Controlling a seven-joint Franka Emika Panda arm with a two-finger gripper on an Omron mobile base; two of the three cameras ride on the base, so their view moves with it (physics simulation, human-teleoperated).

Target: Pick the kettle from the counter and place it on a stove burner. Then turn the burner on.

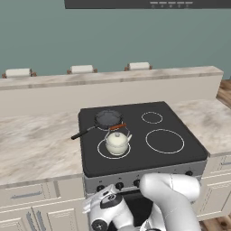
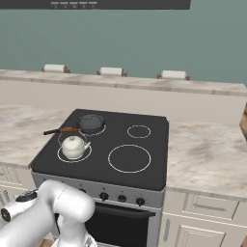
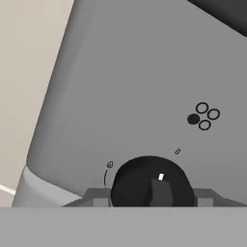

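Observation:
The cream-white kettle (image 1: 117, 142) (image 2: 73, 146) stands upright on the front-left stove burner (image 1: 101, 151), a white ring on the black glass cooktop. My arm reaches down to the stove's grey front panel, well below the kettle. In the hand view my gripper (image 3: 150, 197) straddles a black knob (image 3: 149, 178), with one finger pressed against each side of it. The knob's white mark points up and slightly right. In the left base view the gripper (image 1: 97, 195) sits at the left end of the knob row.
A black long-handled frying pan (image 1: 108, 118) (image 2: 90, 122) rests on the back-left ring, just behind the kettle. The largest ring (image 1: 164, 140) and the smallest ring (image 1: 152, 117) are bare. The beige counter (image 1: 36, 149) flanks the stove on both sides.

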